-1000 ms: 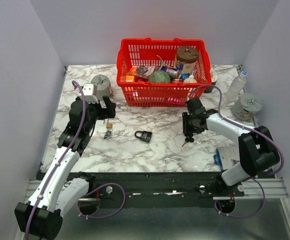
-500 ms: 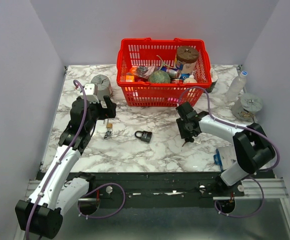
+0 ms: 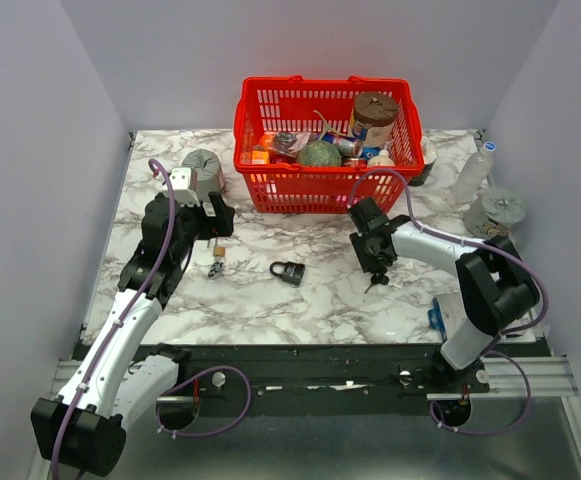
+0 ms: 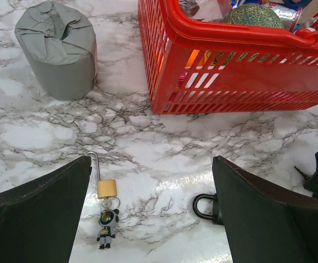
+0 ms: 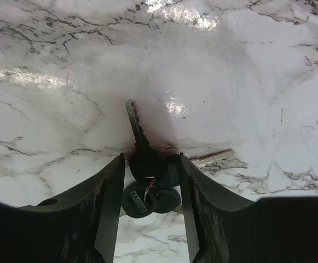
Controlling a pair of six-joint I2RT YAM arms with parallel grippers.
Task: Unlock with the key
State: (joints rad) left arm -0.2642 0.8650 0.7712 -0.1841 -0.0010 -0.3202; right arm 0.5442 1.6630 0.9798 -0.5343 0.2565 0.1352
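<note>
The key bunch (image 5: 148, 175), dark heads on a ring with thin blades, lies on the marble between my right gripper's fingers (image 5: 110, 192). The right gripper (image 5: 151, 164) is closing on the heads; one blade points forward and one sticks out to the right. In the top view the keys (image 3: 375, 283) sit just below the right gripper (image 3: 373, 266). The black padlock (image 3: 288, 271) lies mid-table, left of the keys, and shows partly behind the right-hand finger in the left wrist view (image 4: 205, 206). My left gripper (image 3: 215, 222) is open and empty above the table.
A small brass padlock (image 4: 107, 188) with a figure keyring (image 4: 107, 227) lies under the left gripper. A red basket (image 3: 260, 190) full of items stands behind. A grey roll (image 3: 202, 165) is at back left; a bottle (image 3: 473, 170) and a spool (image 3: 497, 210) are at right.
My right wrist has swung left and a little toward the basket while the keys stay in the same spot on the table. The left arm has barely moved.
</note>
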